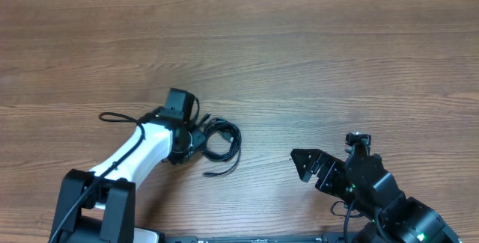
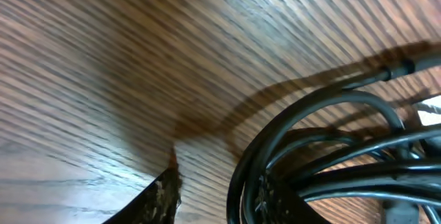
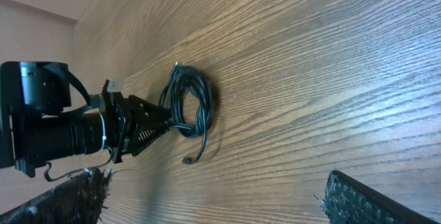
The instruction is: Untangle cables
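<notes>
Left wrist view, closest in: the left fingers point(image 2: 164, 198) show as a rough dark pad at the bottom edge, left of centre, with a second rough pad partly hidden behind the strands to its right. They stand apart, and the edge of the coil lies in the gap, with bare wood showing between the nearer pad and the strands. The cables point(image 2: 324, 148) fill the lower right of that frame as several glossy black loops on the worktop point(image 2: 138, 58). One strand runs to the upper right, where it thickens into a plug too blurred to tell more. Right wrist view: the right fingers point(image 3: 375, 200) sit at the two bottom corners, spread wide with only wood grain between them. Farther up, left of centre, the small black coil lies flat with one loose tail curling down below it, and the left arm point(image 3: 62, 134) reaches it from the left. Overhead, the coil lies just left of centre at the tip of the left arm, while the right arm point(image 1: 389, 198) sits well apart at the lower right.
</notes>
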